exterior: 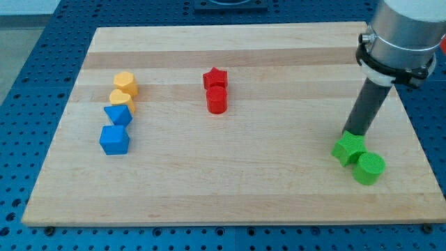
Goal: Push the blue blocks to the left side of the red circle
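A red circle (217,101) stands near the board's middle top, with a red star (215,78) touching it just above. Two blue blocks lie at the view's left: a blue triangle-like block (118,114) and a blue cube (114,140) just below it. Both are well to the left of the red circle. My tip (353,132) is at the view's right, far from the blue blocks, touching the top of a green star-shaped block (348,148).
A yellow hexagon (125,82) and a yellow block (122,98) sit just above the blue blocks. A green cylinder (368,169) lies beside the green star. The wooden board (279,181) rests on a blue perforated table.
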